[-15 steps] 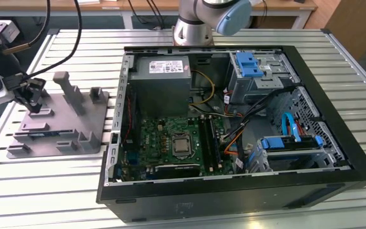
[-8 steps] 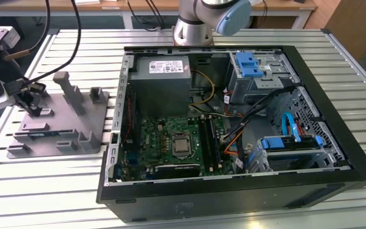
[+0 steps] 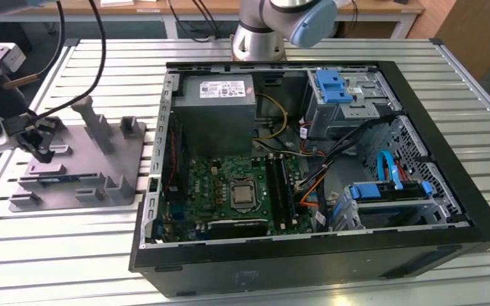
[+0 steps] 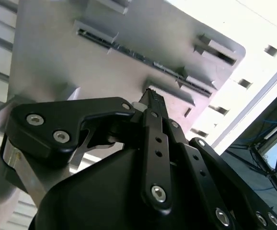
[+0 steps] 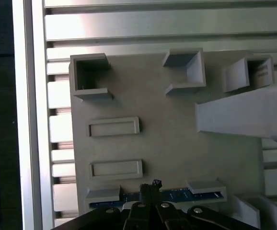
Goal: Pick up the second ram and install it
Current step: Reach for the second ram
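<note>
The second ram (image 5: pixel 177 195) is a slim blue-green stick standing on edge in a slot of the grey holder plate (image 5: pixel 167 143), on the exterior view's left of the computer case. In the exterior view this ram (image 3: pixel 60 180) sits near the plate's front edge. My gripper (image 3: pixel 43 148) hangs just above the plate, over the stick's middle. Its black fingertips (image 5: pixel 150 186) are pressed together with nothing between them. In the second wrist view the gripper (image 4: pixel 152 97) is apart from the plate, and the ram (image 4: pixel 143 56) shows edge-on beyond it.
The open computer case (image 3: pixel 313 70) lies on the slatted table, with the green motherboard (image 3: pixel 228 191) and its long black memory slots (image 3: pixel 277 188) inside. Grey posts (image 3: pixel 92 121) rise from the holder plate. Cables (image 3: pixel 100 38) hang near my arm.
</note>
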Motion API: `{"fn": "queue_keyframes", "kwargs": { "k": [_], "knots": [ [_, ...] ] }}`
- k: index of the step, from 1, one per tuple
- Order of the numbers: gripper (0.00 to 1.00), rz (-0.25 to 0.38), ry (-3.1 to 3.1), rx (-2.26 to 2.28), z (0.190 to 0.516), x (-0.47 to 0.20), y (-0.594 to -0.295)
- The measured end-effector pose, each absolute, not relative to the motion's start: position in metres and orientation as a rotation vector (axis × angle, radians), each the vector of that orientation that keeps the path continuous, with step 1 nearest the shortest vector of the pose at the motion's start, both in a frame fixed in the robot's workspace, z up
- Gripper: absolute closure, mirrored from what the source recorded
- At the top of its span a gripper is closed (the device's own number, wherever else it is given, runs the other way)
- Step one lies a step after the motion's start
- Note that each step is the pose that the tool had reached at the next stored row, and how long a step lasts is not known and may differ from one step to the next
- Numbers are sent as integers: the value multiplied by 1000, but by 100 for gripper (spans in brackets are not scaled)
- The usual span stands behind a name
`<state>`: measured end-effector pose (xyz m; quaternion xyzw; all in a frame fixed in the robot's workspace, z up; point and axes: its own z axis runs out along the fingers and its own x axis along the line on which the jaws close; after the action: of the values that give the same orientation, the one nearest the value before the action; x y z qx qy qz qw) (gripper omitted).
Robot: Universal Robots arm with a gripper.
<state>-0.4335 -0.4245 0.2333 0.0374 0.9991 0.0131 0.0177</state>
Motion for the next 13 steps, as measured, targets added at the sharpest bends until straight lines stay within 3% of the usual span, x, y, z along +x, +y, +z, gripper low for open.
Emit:
{"fn": "queue_keyframes", "kwargs": {
  "k": [13],
  "knots": [
    [89,24,3180,120,223,-425,-436]
  ]
}}
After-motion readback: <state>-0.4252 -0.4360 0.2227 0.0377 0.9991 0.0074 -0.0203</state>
